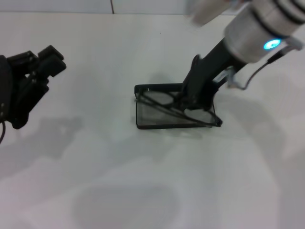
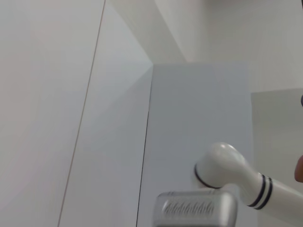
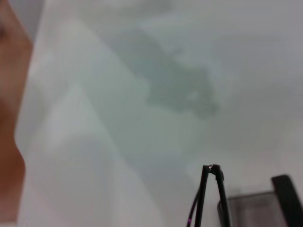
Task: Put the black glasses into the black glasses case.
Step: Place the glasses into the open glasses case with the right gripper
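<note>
Right claw reaches down from the upper right of the head view to above the black glasses case, which lies open near the middle of the white bench. Its dark fingers sit over the far right part of the case, clamped on the black glasses. The glasses hang from the claw above the open case, tilted, with one lens rim near the case's far left corner and a slim temple arm reaching over the case's near right corner, where its tip pokes just past the edge. In the right wrist view the folded temple tips rise in a narrow peak beside a corner of the case.

Left claw hangs at the left edge of the head view, well apart from the case, its fingers nearly closed and holding nothing.
</note>
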`<action>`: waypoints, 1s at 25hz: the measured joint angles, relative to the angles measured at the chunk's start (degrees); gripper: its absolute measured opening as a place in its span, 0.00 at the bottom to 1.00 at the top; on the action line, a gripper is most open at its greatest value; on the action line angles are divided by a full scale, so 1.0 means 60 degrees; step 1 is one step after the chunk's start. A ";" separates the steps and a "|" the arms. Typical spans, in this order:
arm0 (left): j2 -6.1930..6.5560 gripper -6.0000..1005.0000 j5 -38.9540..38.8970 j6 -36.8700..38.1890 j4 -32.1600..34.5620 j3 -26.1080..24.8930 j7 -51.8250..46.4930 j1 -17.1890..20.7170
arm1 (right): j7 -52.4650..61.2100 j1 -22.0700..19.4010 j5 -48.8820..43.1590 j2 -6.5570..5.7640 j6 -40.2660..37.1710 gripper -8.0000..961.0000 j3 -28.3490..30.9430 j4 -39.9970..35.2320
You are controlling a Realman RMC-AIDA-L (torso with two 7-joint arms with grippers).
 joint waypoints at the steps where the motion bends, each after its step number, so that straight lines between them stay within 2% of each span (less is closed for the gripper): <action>1: -0.0027 0.12 0.0009 0.0010 -0.0001 0.0017 0.0032 0.0029 | 0.0105 0.0323 -0.0122 0.0011 0.0248 0.09 -0.0387 0.0475; 3: -0.0077 0.12 0.0039 0.0056 0.0002 0.0017 0.0077 0.0107 | 0.0276 0.0800 -0.0194 0.0013 0.0740 0.09 -0.1009 0.1109; 7: -0.0153 0.12 0.0104 0.0090 -0.0037 -0.0017 0.0166 0.0214 | 0.0452 0.1142 -0.0413 0.0016 0.1327 0.09 -0.1705 0.1656; 12: -0.0184 0.12 0.0113 0.0090 -0.0050 -0.0026 0.0191 0.0211 | 0.0750 0.1208 -0.0927 0.0021 0.1908 0.09 -0.2548 0.1754; 25: -0.0205 0.12 0.0102 0.0039 -0.0097 -0.0028 0.0241 0.0086 | 0.0810 0.1259 -0.1147 0.0020 0.3595 0.09 -0.4400 0.2032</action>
